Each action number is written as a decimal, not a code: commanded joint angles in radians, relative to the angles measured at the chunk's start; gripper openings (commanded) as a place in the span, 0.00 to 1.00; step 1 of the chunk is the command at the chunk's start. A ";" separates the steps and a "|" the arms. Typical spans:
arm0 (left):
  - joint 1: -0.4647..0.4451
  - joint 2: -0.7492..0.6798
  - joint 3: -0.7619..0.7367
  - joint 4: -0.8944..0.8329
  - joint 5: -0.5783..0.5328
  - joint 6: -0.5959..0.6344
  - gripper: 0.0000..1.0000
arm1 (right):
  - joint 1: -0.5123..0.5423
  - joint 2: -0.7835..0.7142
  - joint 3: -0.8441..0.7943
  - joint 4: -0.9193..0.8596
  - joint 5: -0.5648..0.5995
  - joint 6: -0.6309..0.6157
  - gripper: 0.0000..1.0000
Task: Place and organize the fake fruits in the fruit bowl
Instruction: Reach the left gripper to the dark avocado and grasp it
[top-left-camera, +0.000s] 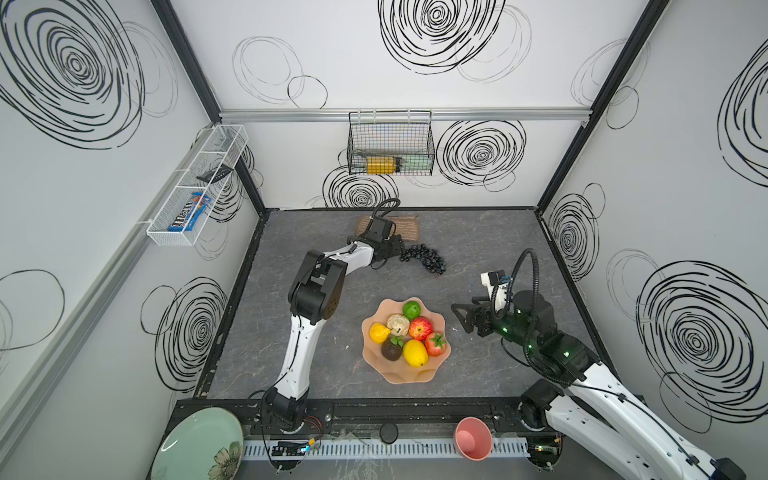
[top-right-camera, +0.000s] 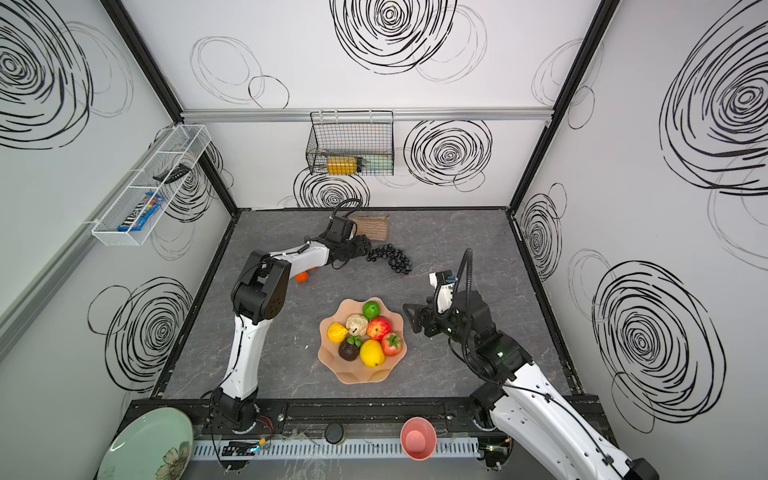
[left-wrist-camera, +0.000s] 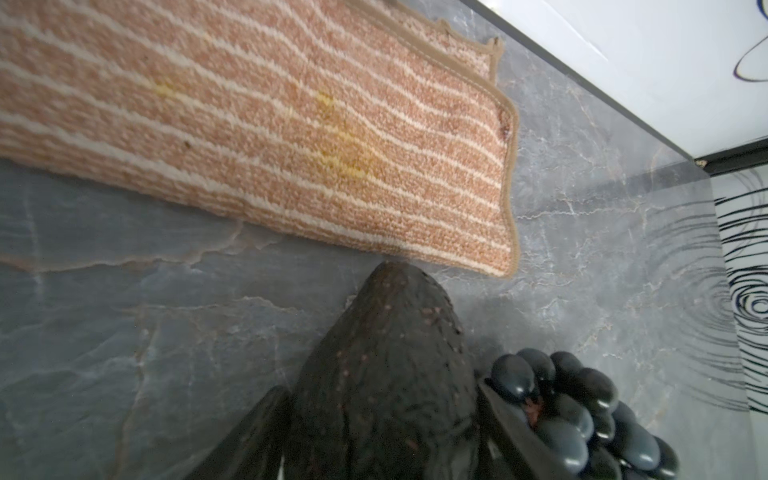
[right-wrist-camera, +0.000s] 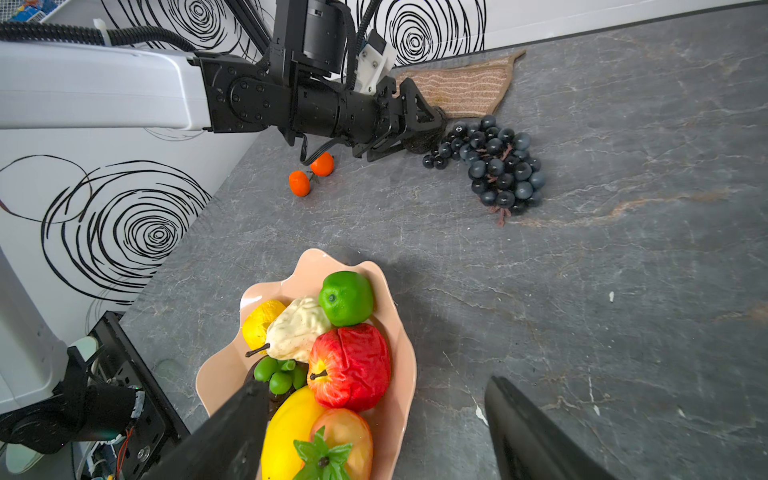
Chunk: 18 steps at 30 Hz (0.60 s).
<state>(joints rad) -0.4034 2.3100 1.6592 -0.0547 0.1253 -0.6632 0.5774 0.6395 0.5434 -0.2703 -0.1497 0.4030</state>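
Observation:
My left gripper (top-left-camera: 399, 245) (left-wrist-camera: 380, 388) reaches to the back of the table and is closing on a dark avocado (left-wrist-camera: 386, 353) (right-wrist-camera: 424, 141), one finger on each flank. The black grape bunch (top-left-camera: 424, 257) (right-wrist-camera: 494, 166) lies right beside it, touching one finger. Two oranges (right-wrist-camera: 299, 183) (top-right-camera: 302, 277) lie under the left forearm. The peach fruit bowl (top-left-camera: 395, 372) (right-wrist-camera: 405, 365) holds a lime (top-left-camera: 411, 309), pear (top-left-camera: 397, 324), apple (top-left-camera: 420, 328), two lemons (top-left-camera: 415, 353), a tomato (top-left-camera: 435, 343) and a mangosteen (top-left-camera: 391, 350). My right gripper (top-left-camera: 459, 319) (right-wrist-camera: 376, 384) hovers open at the bowl's right edge, empty.
A tan woven mat (top-left-camera: 409, 228) (left-wrist-camera: 249, 124) lies at the back wall just behind the avocado. A pink cup (top-left-camera: 473, 438) and a pale green plate (top-left-camera: 199, 444) sit on the front rail. Wire baskets (top-left-camera: 390, 145) hang on the walls.

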 joint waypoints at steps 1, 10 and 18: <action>0.014 0.027 0.020 0.031 0.031 -0.022 0.66 | -0.004 0.003 -0.011 0.033 -0.008 0.003 0.86; 0.024 -0.053 -0.078 0.130 0.064 -0.045 0.53 | -0.005 0.009 -0.010 0.034 -0.011 0.003 0.86; 0.034 -0.312 -0.335 0.312 0.080 -0.033 0.51 | -0.007 0.036 0.010 0.044 -0.027 0.005 0.86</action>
<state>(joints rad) -0.3794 2.1242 1.3735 0.1177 0.1909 -0.6994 0.5762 0.6682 0.5388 -0.2531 -0.1596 0.4034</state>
